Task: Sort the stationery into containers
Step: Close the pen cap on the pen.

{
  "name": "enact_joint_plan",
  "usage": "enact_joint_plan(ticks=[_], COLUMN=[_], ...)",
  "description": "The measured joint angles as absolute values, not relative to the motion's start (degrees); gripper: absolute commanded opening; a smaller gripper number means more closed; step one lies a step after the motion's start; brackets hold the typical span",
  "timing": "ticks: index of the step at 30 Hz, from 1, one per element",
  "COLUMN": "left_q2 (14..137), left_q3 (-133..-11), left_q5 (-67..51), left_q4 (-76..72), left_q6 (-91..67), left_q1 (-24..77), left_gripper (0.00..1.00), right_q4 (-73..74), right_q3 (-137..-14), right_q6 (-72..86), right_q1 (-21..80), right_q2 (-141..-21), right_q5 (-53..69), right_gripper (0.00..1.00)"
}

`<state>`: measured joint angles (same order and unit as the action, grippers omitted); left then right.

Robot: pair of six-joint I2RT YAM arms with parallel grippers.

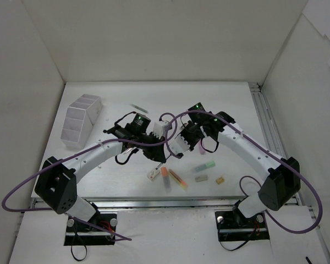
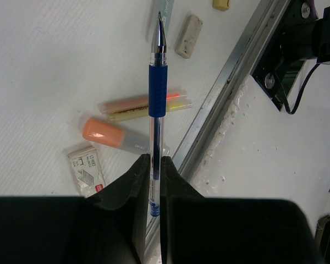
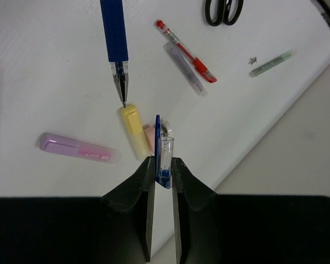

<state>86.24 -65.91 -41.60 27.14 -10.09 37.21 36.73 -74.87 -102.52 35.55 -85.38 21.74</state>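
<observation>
My left gripper [image 2: 155, 165] is shut on the rear of an uncapped blue pen [image 2: 157, 88], held above the table with its tip pointing away. My right gripper [image 3: 164, 165] is shut on a clear pen cap with a blue clip [image 3: 165, 157]. In the right wrist view the blue pen [image 3: 115, 33] hangs at the top, its tip a short way above the cap and left of it. In the top view both grippers, left [image 1: 157, 155] and right [image 1: 176, 148], meet over the table's middle. The white organiser [image 1: 81, 118] stands far left.
Below lie an orange highlighter [image 2: 107, 135], two slim markers, one peach-red and one yellow, a small staples box [image 2: 87, 171] and a whitish eraser [image 2: 188, 36]. The right wrist view shows a yellow highlighter [image 3: 133, 129], pink highlighter [image 3: 77, 148], red pen [image 3: 187, 52] and scissors [image 3: 224, 11]. The table's metal edge rail [image 2: 225, 82] is near.
</observation>
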Motion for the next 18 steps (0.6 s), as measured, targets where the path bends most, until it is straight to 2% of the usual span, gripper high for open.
enact_joint_plan(ticks=[18], left_q2=[86.24], left_q3=[-65.91], left_q5=[-41.15], left_q4=[27.18], left_q6=[-10.09], left_q1=[37.21], left_gripper=[0.0], right_q4=[36.69], right_q3=[-71.99], right_q6=[-102.48], right_q1=[35.73], right_q2=[-84.95], right_q5=[20.4], right_gripper=[0.0])
